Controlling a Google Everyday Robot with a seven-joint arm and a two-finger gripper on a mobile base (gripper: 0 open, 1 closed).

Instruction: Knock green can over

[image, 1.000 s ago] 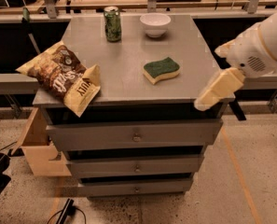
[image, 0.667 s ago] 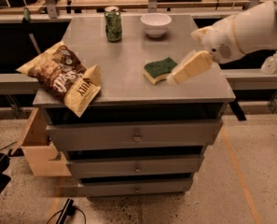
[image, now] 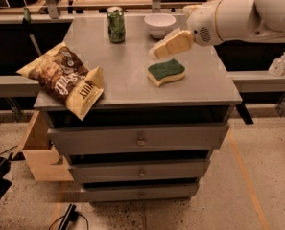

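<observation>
While the green can stands, gripper (arm cropped) hovers above sponge.

arm — white, rounded shell, dotted round grille | gripper — cream-tan, wedge-shaped, above sponge

Hand right of can, near sponge
</observation>
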